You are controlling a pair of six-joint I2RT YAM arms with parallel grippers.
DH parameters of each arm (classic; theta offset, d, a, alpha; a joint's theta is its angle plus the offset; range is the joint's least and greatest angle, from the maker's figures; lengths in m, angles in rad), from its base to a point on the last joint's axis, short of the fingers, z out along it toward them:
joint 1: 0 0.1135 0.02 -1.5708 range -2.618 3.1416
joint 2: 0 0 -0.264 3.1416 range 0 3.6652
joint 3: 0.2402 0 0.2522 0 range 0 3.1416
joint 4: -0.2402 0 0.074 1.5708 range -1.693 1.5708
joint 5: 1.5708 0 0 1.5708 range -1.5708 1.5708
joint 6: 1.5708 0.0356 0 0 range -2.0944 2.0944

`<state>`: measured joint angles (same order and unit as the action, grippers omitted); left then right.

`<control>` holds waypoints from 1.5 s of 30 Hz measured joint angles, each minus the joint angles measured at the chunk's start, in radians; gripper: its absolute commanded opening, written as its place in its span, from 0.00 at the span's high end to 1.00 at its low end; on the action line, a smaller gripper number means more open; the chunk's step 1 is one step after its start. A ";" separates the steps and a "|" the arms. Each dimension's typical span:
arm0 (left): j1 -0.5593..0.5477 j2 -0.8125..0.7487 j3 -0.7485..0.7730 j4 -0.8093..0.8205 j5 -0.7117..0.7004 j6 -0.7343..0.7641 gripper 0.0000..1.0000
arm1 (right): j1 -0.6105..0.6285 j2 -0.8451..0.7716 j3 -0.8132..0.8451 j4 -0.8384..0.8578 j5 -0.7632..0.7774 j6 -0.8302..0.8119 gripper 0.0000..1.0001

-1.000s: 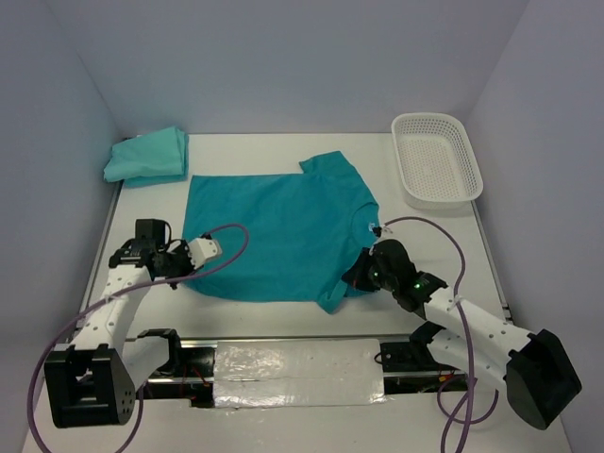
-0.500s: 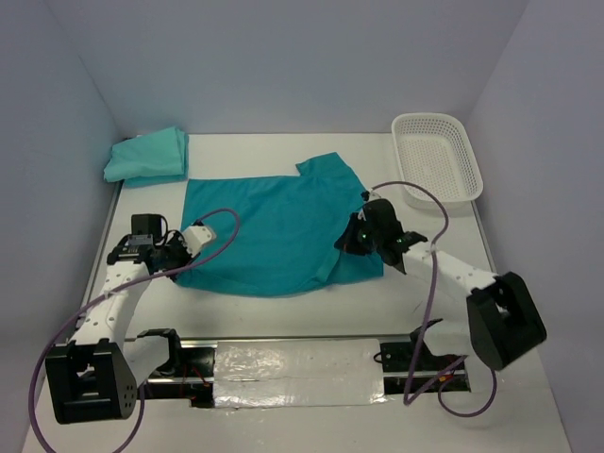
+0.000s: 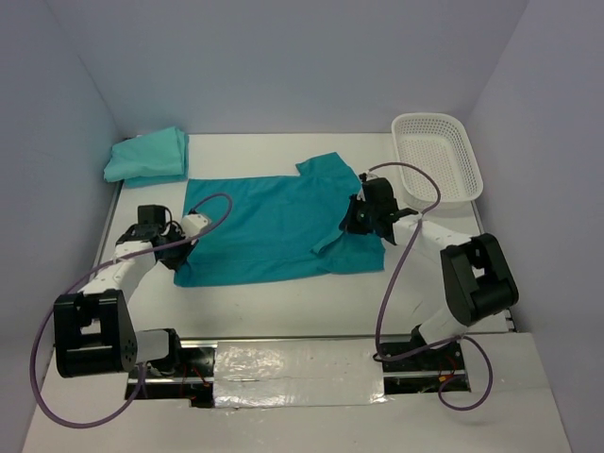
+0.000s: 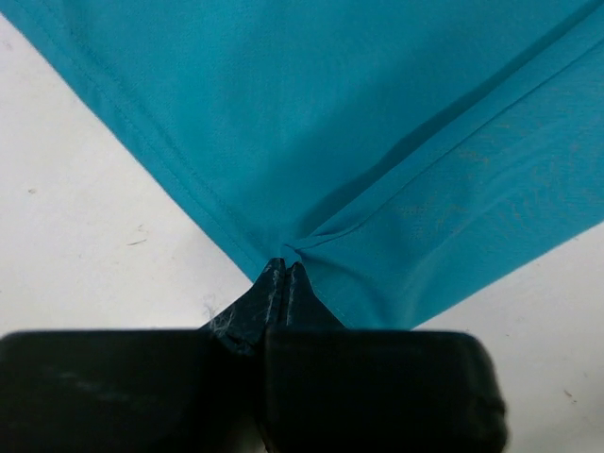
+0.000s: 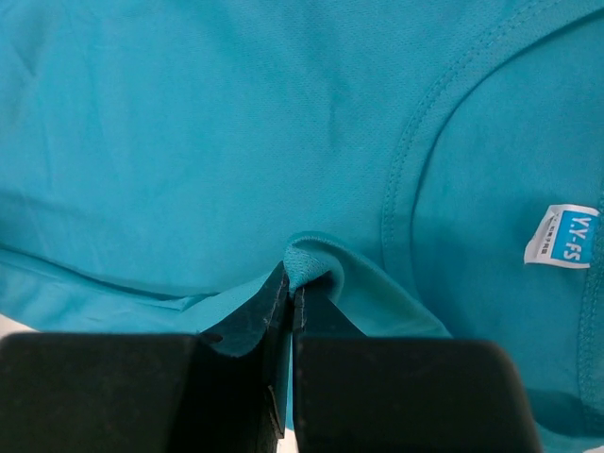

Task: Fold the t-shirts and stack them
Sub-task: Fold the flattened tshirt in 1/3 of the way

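Shirt (image 3: pixel 274 226), ctr: L gripper (image 4: pixel 286 274) pinching lower-left corner, R gripper (image 5: pixel 291 278) pinching right-edge fold; both reach in low; table (image 3: pixel 283 302) room below hem.

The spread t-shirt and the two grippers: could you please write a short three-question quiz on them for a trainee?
1. True or false: the left gripper is shut on an edge of the spread t-shirt.
2. Where does the folded t-shirt lie? A: at the table's far-left corner. B: between the arm bases. C: on the spread t-shirt.
3. Short answer: near the right gripper's pinch, what small white thing is sewn inside the neckline?

Key: 1 true; 2 A; 3 a label.
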<state>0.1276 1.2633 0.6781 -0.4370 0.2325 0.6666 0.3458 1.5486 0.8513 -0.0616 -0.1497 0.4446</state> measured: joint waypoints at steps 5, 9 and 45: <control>0.034 0.007 0.000 0.041 -0.037 -0.070 1.00 | -0.033 0.040 0.011 0.003 -0.005 -0.009 1.00; 0.060 0.007 0.001 0.079 -0.056 -0.120 1.00 | -0.048 0.077 0.036 0.002 -0.012 -0.019 1.00; 0.093 0.174 0.330 -0.242 -0.095 -0.282 0.10 | -0.166 -0.137 0.017 -0.310 0.018 -0.014 0.22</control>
<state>0.2203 1.4368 1.0084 -0.6788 0.1375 0.3843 0.1802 1.4120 0.8680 -0.3714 -0.1322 0.4305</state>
